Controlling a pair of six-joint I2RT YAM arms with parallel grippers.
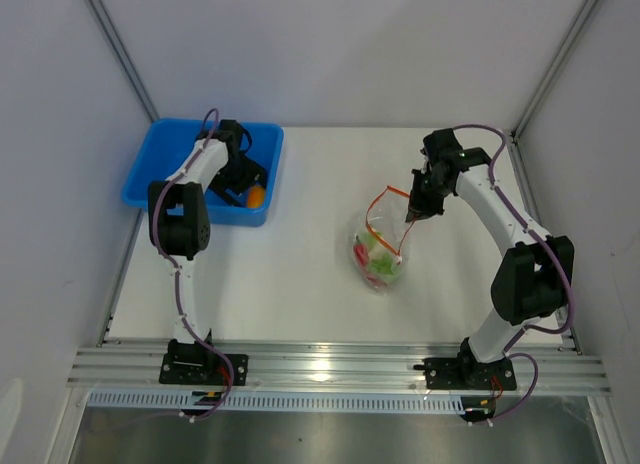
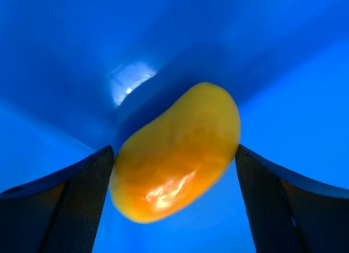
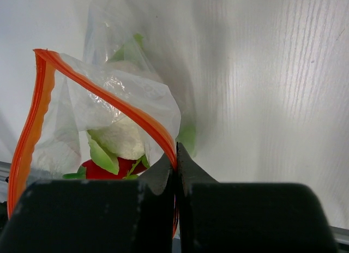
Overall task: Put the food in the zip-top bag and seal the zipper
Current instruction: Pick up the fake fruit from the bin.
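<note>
Left gripper [image 2: 174, 171] straddles the yellow-orange piece [image 2: 177, 152] in the blue bin [image 1: 160, 149], fingers apart, while right gripper [image 3: 175, 171] pinches the zipper [image 3: 117, 103].

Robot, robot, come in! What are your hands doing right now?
Left gripper open around yellow-orange piece in blue bin. Right gripper shut on zipper, holding zip-top bag open. Nothing blocking.

Up top, the fixed camera looks steeply down from behind both arm bases onto the white table [image 1: 290, 274]. The left wrist camera sits close inside the blue plastic bin [image 1: 160, 179], at ten o'clock overhead. The right wrist camera hugs the clear floppy zip-top bag [image 3: 120, 100], near two o'clock overhead [image 1: 380, 249].
</note>
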